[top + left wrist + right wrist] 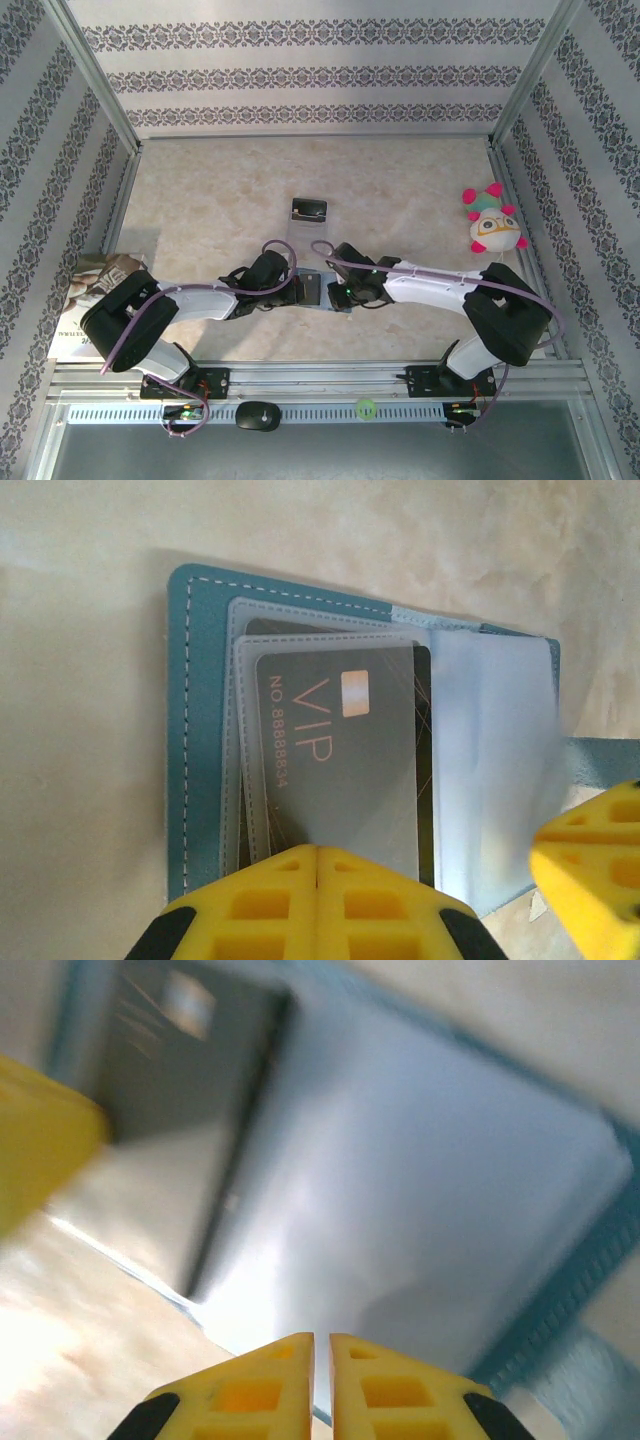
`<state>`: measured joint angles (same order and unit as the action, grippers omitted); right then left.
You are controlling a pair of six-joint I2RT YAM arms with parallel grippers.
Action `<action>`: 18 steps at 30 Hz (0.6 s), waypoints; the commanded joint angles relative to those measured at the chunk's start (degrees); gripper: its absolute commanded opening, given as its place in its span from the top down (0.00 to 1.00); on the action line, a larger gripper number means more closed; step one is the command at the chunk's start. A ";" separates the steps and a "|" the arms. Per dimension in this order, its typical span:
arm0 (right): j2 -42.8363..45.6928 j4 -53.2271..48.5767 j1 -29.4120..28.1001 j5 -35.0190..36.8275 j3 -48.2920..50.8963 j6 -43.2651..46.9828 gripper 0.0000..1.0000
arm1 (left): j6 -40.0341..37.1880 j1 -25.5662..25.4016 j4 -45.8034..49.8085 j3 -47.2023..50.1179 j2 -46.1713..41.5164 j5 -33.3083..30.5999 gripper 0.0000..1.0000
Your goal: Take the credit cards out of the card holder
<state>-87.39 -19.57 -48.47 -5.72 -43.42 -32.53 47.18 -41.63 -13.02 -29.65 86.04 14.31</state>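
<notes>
We find the card holder (190, 730) open, VIP card (340, 770) still sleeved, none out. Left gripper (316, 865) fingers together; right gripper (322, 1350) fingers nearly together, grip unclear.

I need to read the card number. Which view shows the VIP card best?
Left wrist: the VIP card lies face-up and sharp, its lettering legible through its clear sleeve. Right wrist shows it as a dark blur. In top external it is a tiny dark patch in the card holder.

Striped floral-pattern walls (300, 75) on three sides; beige marbled tabletop (220, 200); aluminium corner posts (95, 75).
</notes>
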 commanded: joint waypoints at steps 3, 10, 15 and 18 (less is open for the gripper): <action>2.17 -4.28 1.17 6.31 0.52 -2.05 0.85 | -0.95 0.57 4.97 1.25 0.19 -1.33 1.00; 10.35 -1.91 0.44 3.59 -3.78 3.47 0.69 | -3.37 0.66 7.03 0.45 -5.60 -2.68 0.88; 3.58 2.06 1.27 -6.91 -9.70 3.61 0.69 | -4.91 0.60 7.82 -0.46 -6.16 -3.07 0.87; -2.05 5.59 2.44 -11.67 -11.00 1.48 0.72 | -6.56 0.71 8.44 -1.01 -5.21 -4.01 0.87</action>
<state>-84.97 -16.64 -47.20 -10.74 -53.80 -30.04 43.44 -41.50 -7.18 -29.15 80.84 12.10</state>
